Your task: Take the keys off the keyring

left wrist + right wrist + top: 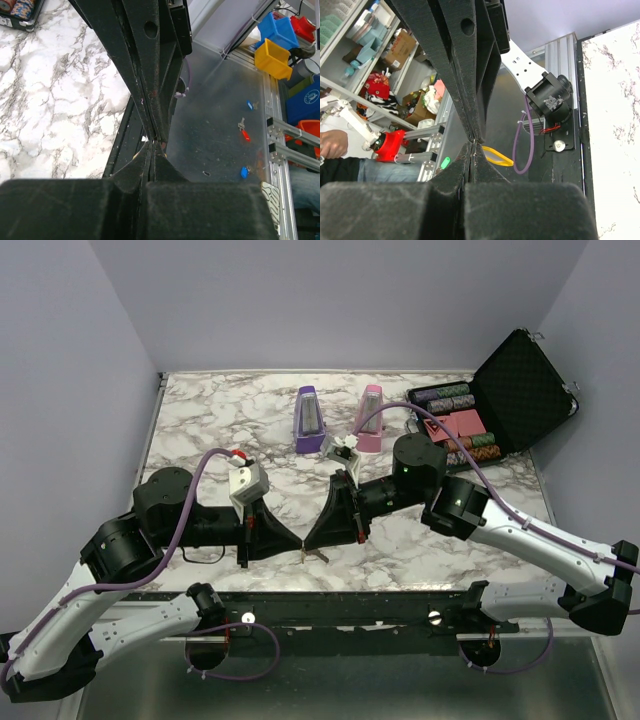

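At the near edge of the table (200,420) the left gripper (293,542) and right gripper (315,536) meet tip to tip, both clenched. The keys (316,555) sit right at that meeting point, a small metal piece poking out just below the tips. In the right wrist view their yellow part (497,156) comes out from the right gripper's closed tips; whether the left pins anything I cannot tell. No key lies apart on the marble, so the separation looks not yet done, only set up. Farther back stand two metronomes (308,420), and to the right of them the open poker chip case (520,380).
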Robot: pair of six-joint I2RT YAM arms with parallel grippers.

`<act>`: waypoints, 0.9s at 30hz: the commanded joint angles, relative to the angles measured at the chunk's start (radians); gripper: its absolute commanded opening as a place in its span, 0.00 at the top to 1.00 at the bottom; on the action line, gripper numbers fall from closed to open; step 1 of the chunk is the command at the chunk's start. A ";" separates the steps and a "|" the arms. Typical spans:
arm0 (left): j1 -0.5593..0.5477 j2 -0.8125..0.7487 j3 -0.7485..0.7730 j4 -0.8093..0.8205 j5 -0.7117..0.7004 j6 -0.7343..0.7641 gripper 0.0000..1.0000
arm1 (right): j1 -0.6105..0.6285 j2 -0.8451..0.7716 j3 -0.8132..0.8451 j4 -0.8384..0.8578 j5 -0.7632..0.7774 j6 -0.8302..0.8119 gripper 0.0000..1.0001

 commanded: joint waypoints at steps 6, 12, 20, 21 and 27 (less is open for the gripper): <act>-0.006 -0.030 -0.019 0.062 0.037 -0.039 1.00 | 0.007 -0.036 -0.026 0.093 -0.016 0.038 0.99; -0.006 -0.090 -0.097 0.195 -0.008 -0.146 1.00 | 0.008 -0.046 -0.040 0.104 0.014 0.052 0.99; -0.012 -0.133 -0.132 0.287 -0.078 -0.220 1.00 | 0.007 -0.058 -0.052 0.173 0.047 0.073 0.99; -0.012 -0.136 -0.136 0.293 -0.083 -0.224 1.00 | 0.007 -0.059 -0.056 0.181 0.050 0.077 0.99; -0.023 -0.159 -0.162 0.336 -0.124 -0.259 1.00 | 0.007 -0.062 -0.074 0.235 0.068 0.098 0.99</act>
